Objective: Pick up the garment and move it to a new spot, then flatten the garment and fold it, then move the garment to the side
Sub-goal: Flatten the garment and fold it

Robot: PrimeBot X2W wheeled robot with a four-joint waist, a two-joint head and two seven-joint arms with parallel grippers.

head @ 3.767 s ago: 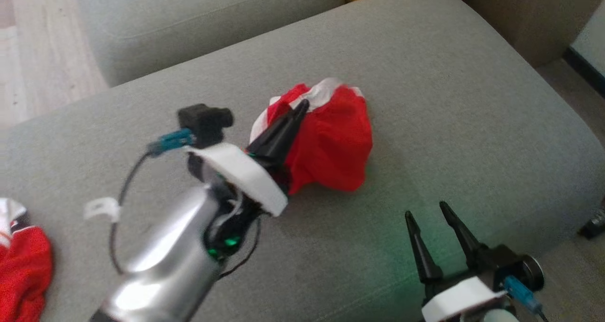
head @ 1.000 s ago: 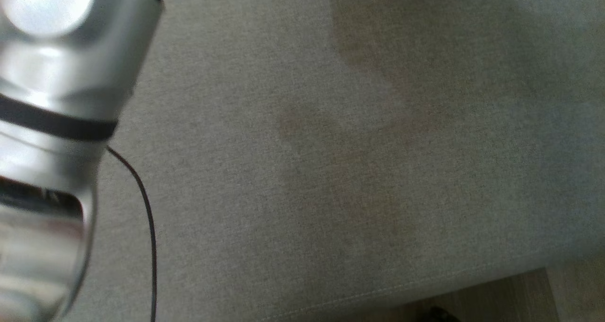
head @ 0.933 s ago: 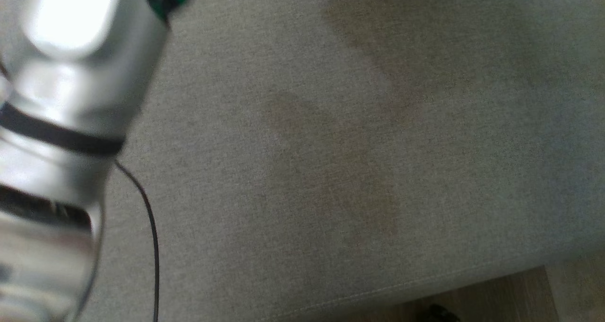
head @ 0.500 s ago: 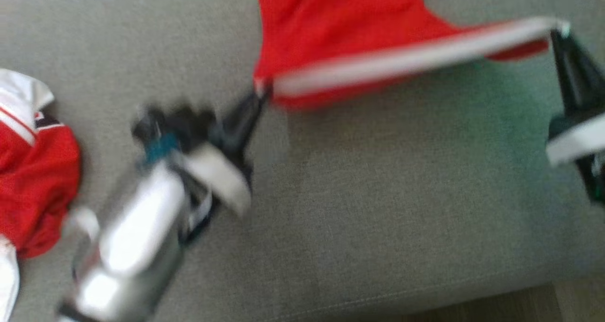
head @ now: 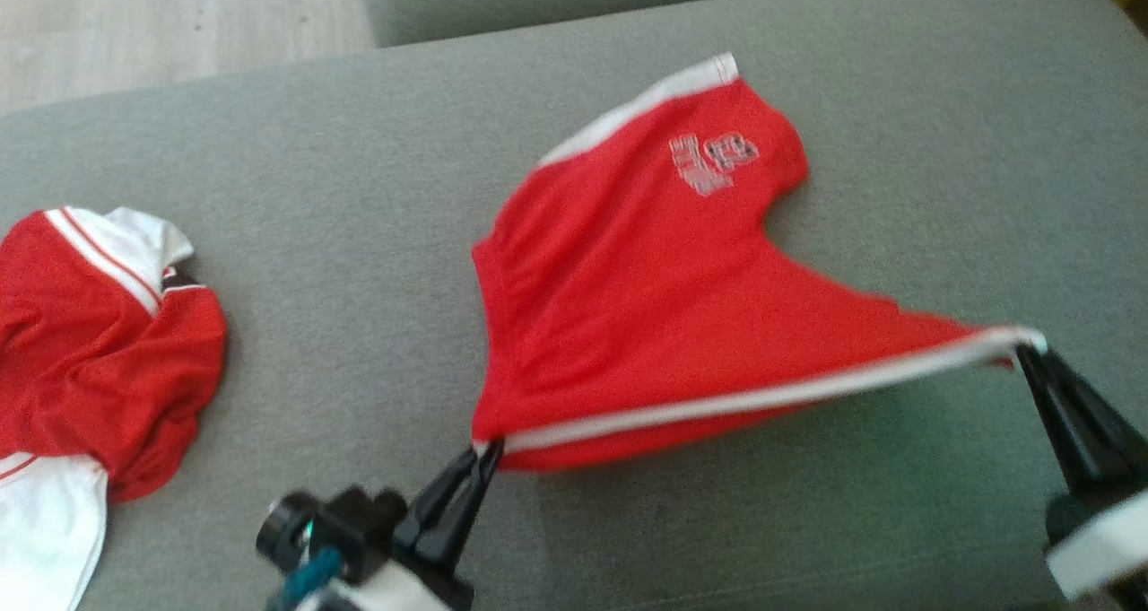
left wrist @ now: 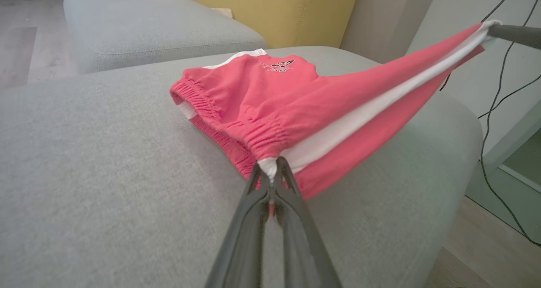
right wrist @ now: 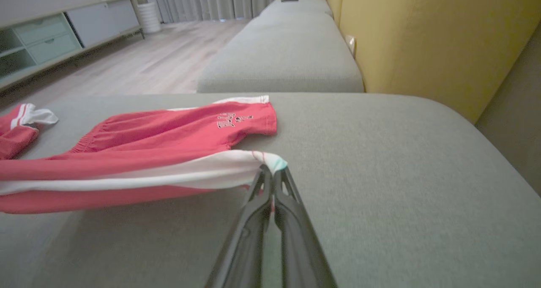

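Red shorts [head: 646, 297], a crumpled lump seconds ago, are now pulled taut along the white side stripe between both grippers. The far leg lies on the sofa cushion [head: 341, 180], so flattening looks underway. Left gripper [head: 482, 458] pinches the waistband end, held low. Right gripper [head: 1030, 353] pinches the hem end, held higher, arms spread wide.

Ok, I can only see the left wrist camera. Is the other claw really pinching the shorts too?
Observer: Yes, the right gripper is shut on the white corner of the shorts.
Child: Are there more clothes around?
Observer: One more. A crumpled red and white shirt lies on the couch, on the robot's left, apart from the shorts.
Child: What's across the room?
Observer: A pale cabinet with drawers stands along the far wall.
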